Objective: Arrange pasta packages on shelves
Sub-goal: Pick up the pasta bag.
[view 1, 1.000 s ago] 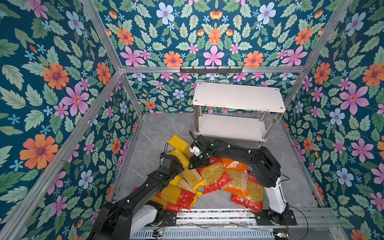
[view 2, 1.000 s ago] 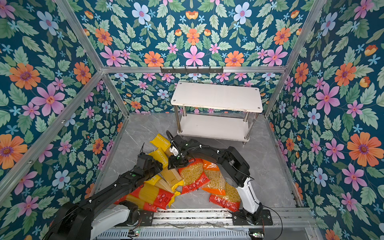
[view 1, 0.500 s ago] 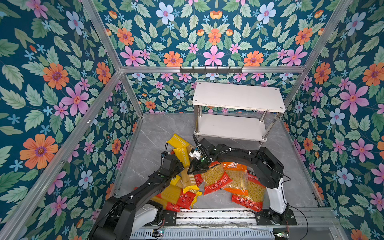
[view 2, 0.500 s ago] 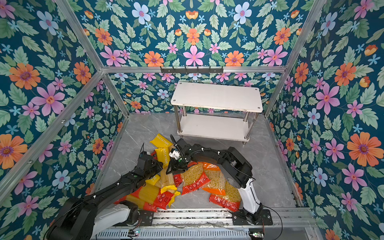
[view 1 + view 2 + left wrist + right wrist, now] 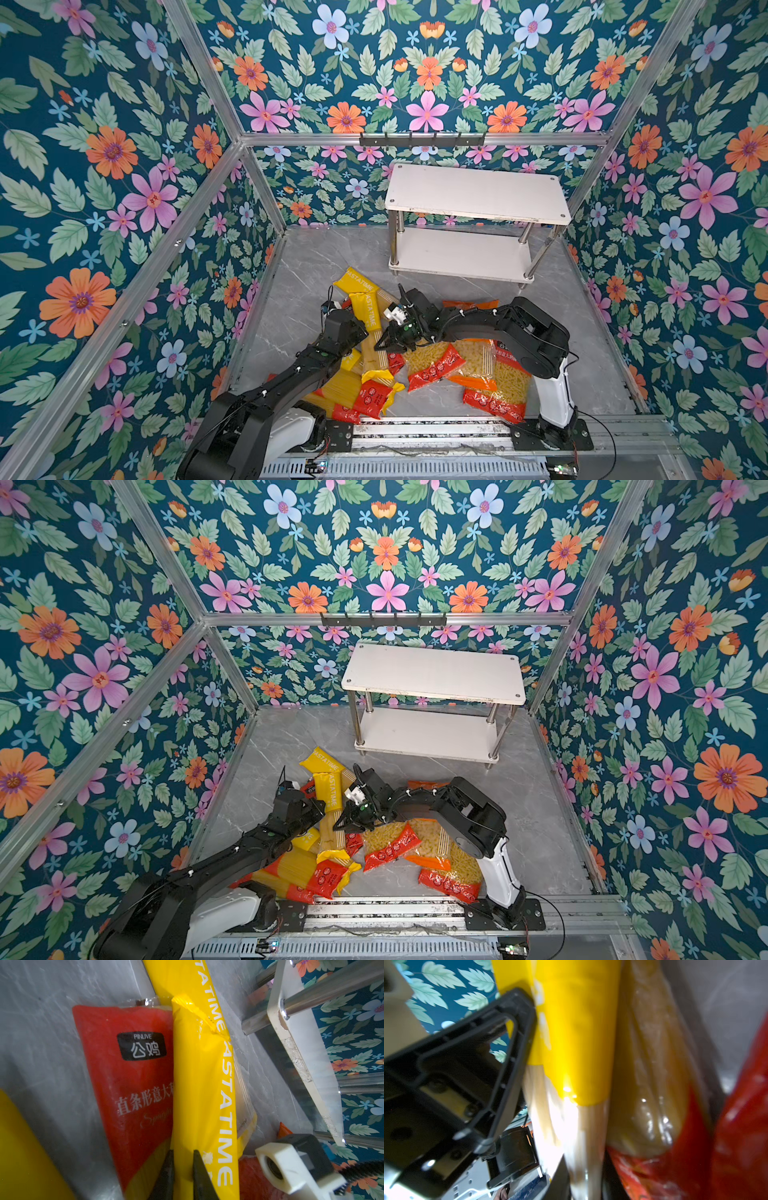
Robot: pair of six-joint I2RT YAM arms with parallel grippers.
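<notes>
A long yellow spaghetti pack (image 5: 367, 311) (image 5: 199, 1084) lies on the marble floor in front of the shelves (image 5: 478, 195); both white boards are bare. My left gripper (image 5: 360, 332) (image 5: 182, 1152) is shut on the pack's yellow film from its left side. My right gripper (image 5: 380, 345) (image 5: 584, 1167) is closing on its clear window from the right. A second yellow pack (image 5: 353, 280) lies just behind it, and a red spaghetti pack (image 5: 128, 1084) lies partly under it. More spaghetti packs (image 5: 345, 390) are piled under my left arm.
Two red short-pasta bags (image 5: 432, 365) (image 5: 498, 390) and an orange one (image 5: 473, 370) lie under my right arm. A black hook rail (image 5: 422, 139) hangs on the back wall above the shelves. Floral walls close the cell on three sides; a metal rail (image 5: 436, 432) runs along the front.
The left gripper has closed from open, and the right one is still closing, onto the same yellow spaghetti pack. The right gripper dropped toward the front onto the pack's window, and the left one edged up to the pack.
</notes>
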